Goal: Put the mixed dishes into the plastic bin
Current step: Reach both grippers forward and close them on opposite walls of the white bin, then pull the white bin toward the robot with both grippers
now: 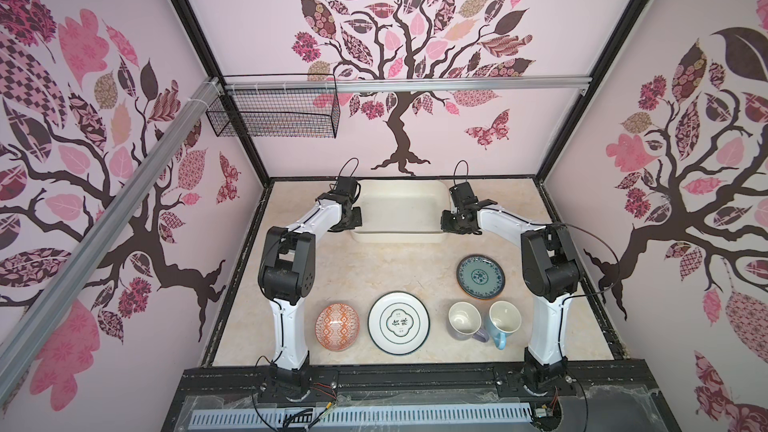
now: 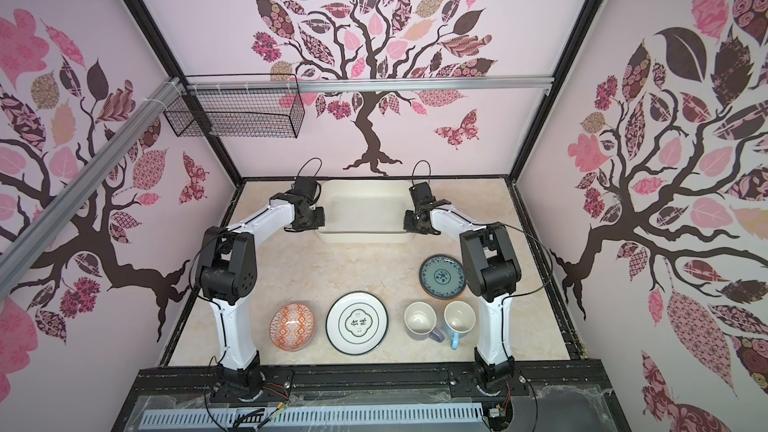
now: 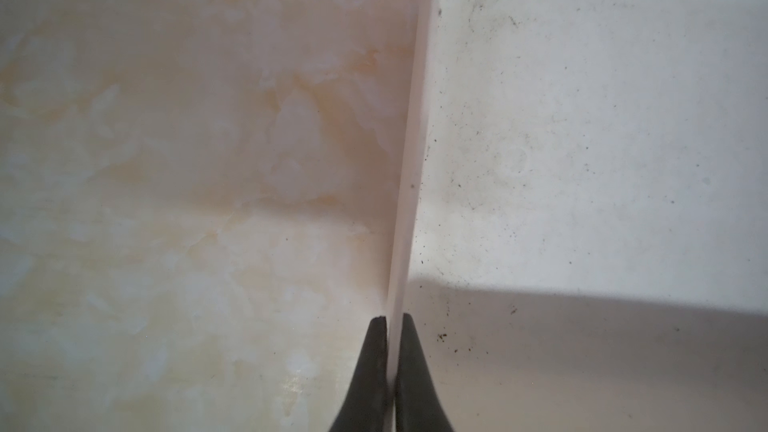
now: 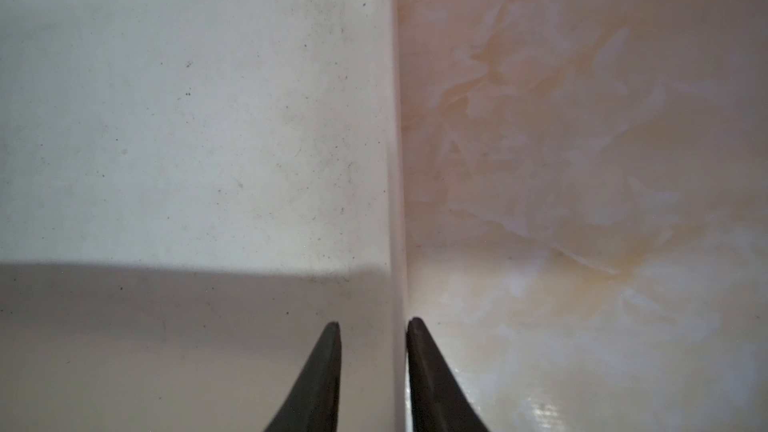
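Bin (image 1: 399,238) holds no dishes (image 1: 399,323) yet; left gripper (image 3: 394,317) pinches its wall, right gripper (image 4: 372,324) has fingers apart around it.

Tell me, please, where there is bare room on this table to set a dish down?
Inside the plastic bin the floor is bare. The table is bare between the bin and the front row, beside the teal plate. Crowded: the front row, with bowl, white plate, lavender mug and light-blue mug close together.
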{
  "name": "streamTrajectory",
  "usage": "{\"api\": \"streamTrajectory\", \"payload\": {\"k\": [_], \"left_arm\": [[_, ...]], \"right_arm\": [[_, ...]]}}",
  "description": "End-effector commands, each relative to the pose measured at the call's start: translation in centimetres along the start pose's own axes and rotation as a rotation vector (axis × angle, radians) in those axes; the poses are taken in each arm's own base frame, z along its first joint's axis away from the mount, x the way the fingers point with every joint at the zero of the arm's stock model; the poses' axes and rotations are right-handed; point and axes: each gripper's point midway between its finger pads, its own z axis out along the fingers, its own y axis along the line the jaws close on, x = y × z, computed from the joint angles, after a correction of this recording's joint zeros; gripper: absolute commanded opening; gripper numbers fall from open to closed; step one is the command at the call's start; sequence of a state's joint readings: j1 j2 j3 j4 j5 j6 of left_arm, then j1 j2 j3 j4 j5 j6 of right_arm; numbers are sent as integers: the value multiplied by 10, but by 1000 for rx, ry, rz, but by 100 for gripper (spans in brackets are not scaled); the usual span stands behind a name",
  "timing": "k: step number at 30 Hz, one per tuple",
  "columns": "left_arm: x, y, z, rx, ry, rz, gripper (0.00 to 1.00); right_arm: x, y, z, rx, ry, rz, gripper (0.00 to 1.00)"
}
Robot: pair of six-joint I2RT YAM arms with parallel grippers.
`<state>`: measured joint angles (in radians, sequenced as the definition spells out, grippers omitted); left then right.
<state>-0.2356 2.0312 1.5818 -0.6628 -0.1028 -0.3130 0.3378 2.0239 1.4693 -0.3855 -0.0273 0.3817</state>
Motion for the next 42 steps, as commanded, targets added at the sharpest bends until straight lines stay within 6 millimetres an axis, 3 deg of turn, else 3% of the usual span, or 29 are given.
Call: {"api": "streamTrajectory", "payload": {"k": [1,12,23,25,29,31,35,39,42], "left_arm": [[-3,-3,-35,28,-49,-4,5],[50,-4,-46,-3,10,11,8],[91,14,-52,-18,27,-47,12],[94,14,-53,-15,27,-52,17],[95,15,-60,-7,13,-64,38],[94,16,-67,-4,-6,-71,49],[88,17,-90,21,-60,-88,59],[84,15,-123,63,-117,-105,61],[96,11,-146,104,-153,-101,62]], "right_arm": [[9,9,-24,-15,9,-26,30],[46,11,-55,-26,15,-56,31],[84,17,-64,-10,50,-99,34],[87,17,-66,-8,52,-103,41],[86,15,-77,4,29,-111,61],[82,13,-86,13,3,-115,66],[72,12,-110,21,-52,-121,70],[70,18,-131,-17,-76,-115,70],[75,23,-142,-47,-79,-117,68]]}}
